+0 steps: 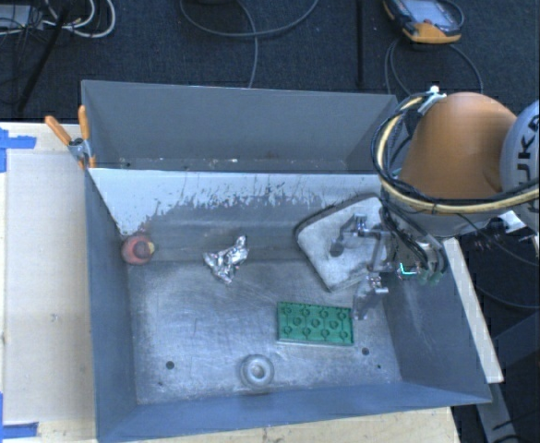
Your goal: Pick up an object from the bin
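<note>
My gripper (354, 273) hangs at the right side of the bin, its two metal fingers spread apart, so it is open. One finger (343, 238) is over a pale grey curved piece (323, 244) that lies against the right wall. The other finger (369, 293) points down just beyond the right end of a flat green studded plate (315, 324). Whether a fingertip touches the pale piece, I cannot tell. Nothing is held between the fingers.
A crumpled ball of silver foil (226, 259) lies mid-bin. A small reddish-brown ring (139, 249) rests by the left wall. A metal washer-like ring (257, 369) sits near the front wall. The arm's orange dome looms over the bin's right rim.
</note>
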You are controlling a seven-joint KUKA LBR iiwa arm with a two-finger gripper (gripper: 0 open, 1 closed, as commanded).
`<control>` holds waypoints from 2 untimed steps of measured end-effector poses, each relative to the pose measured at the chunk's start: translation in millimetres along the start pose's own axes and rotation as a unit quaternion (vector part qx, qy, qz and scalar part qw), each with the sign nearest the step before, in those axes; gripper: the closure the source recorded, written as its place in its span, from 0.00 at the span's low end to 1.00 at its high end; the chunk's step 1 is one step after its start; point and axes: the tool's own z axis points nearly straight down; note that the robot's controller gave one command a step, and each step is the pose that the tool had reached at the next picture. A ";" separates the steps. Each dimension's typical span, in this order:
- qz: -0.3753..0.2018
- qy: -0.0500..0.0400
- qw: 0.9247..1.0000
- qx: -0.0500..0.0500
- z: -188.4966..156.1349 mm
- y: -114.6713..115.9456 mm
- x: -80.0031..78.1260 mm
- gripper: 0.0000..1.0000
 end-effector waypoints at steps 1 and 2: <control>-0.034 -0.005 0.999 0.000 140.1 0.9 25.2 0.00; -0.035 -0.006 0.999 0.001 136.7 0.4 23.8 1.00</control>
